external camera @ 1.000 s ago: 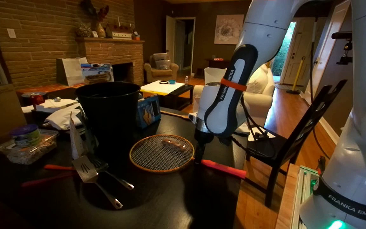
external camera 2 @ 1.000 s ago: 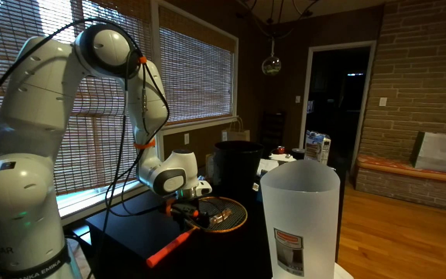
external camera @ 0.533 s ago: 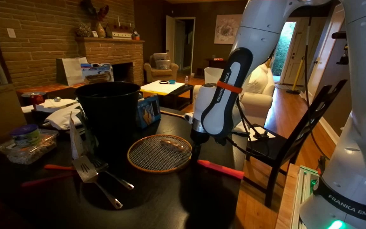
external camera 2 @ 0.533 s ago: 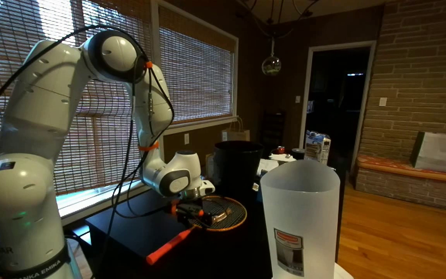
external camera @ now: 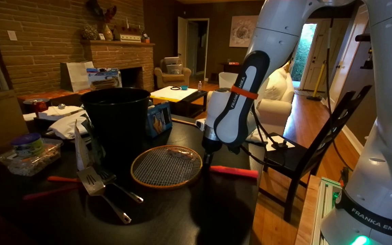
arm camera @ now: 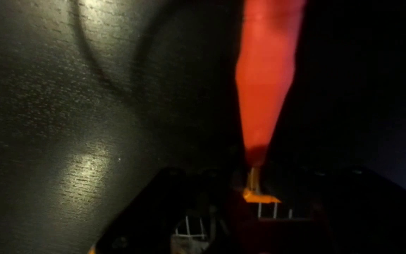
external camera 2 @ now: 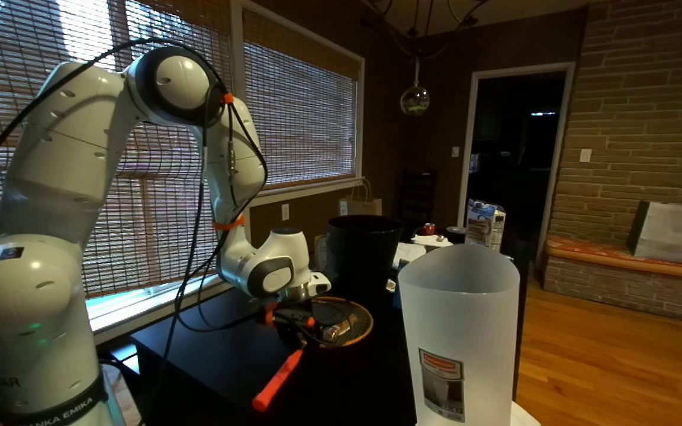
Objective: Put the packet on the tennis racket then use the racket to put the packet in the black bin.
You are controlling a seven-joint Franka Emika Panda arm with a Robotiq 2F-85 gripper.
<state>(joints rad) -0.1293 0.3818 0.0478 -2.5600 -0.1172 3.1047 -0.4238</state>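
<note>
The gripper (external camera: 207, 166) pinching the tennis racket (external camera: 163, 172) at its neck, with the packet (external camera: 181, 153) on the strings.
In an exterior view, the red handle (external camera: 235, 171) runs toward about three o'clock from the round head; the packet lies near one o'clock on the mesh; the black bin (external camera: 116, 117) stands upright toward ten o'clock from the head.

Robot arm (external camera: 250, 73): "FRANKA EMIKA", partly under strap (external camera: 244, 92); again on base band (external camera: 369, 217). Above band: "ML", "AR".
</note>
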